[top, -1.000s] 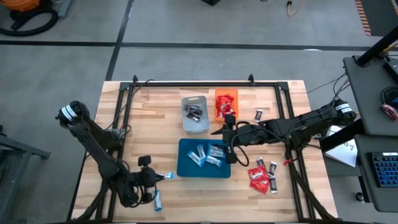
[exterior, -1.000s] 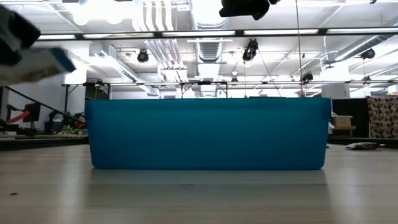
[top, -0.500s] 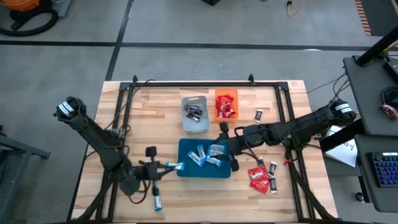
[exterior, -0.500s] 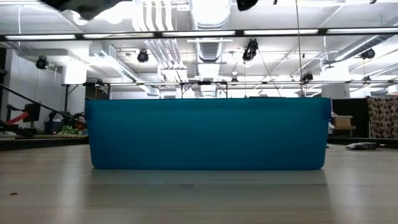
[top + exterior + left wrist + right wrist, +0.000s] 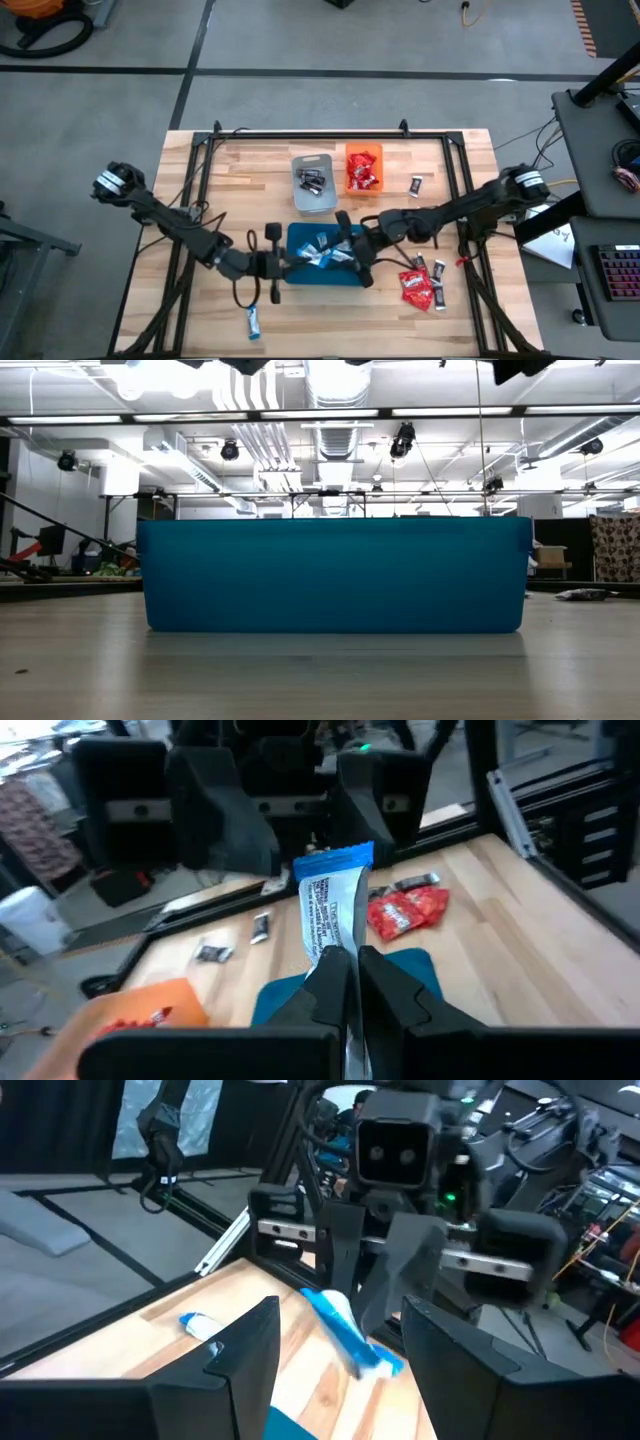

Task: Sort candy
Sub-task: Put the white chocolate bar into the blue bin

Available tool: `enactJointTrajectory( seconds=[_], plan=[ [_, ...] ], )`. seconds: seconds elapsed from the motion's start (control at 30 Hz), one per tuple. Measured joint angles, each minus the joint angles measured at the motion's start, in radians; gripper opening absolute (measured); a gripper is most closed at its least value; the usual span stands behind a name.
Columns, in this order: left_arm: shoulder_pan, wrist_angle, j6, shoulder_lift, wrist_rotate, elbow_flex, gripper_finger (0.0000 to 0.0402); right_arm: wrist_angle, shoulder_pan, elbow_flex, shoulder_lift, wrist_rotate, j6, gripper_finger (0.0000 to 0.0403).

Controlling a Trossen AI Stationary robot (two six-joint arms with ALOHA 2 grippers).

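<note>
While the left gripper (image 5: 285,265) pinches one blue-and-white bar (image 5: 334,913) by its end over the left edge of the blue tray (image 5: 300,274), we see the bar's long axis running straight out from the fingertips, its free end pointing right toward the right gripper (image 5: 352,258). That gripper hovers over the tray's right side with fingers spread and the bar's free end between them, facing the left one. In the blue tray we count about four blue-and-white bars, though the arms hide part of it. One more blue-and-white bar (image 5: 253,322) lies alone on the wooden table (image 5: 240,180) at the near left, long axis running near to far. The grey tray (image 5: 313,184) at the far centre holds a few dark mini bars; the orange tray (image 5: 363,168) just to its right holds several red packets. Two red packets (image 5: 416,285) and about three dark mini bars lie loose at the near right, and one dark mini bar (image 5: 416,184) sits right of the orange tray.
</note>
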Motion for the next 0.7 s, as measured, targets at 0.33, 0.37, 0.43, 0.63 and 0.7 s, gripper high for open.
enactJointTrajectory(
  seconds=[0.33,0.37,0.43,0.63,0.7],
  plan=[
    [0.021,0.021,0.000,0.019,0.031,0.000,0.0000,-0.005,-0.005,0.082,0.099,-0.001,-0.020,0.0148],
    [0.021,0.022,0.000,0.019,0.031,0.000,0.0000,-0.006,-0.006,0.083,0.100,-0.004,-0.020,0.0131],
    [0.021,0.028,0.000,0.019,0.031,0.000,0.0000,-0.012,-0.008,0.083,0.101,-0.013,-0.021,0.0092],
    [0.029,0.017,-0.065,0.010,0.028,0.000,0.0007,-0.077,-0.015,0.090,0.075,-0.005,-0.026,0.0024],
    [0.030,-0.004,-0.091,-0.004,0.023,0.000,0.0020,-0.144,-0.027,0.108,0.058,-0.006,0.003,0.0024]
  ],
)
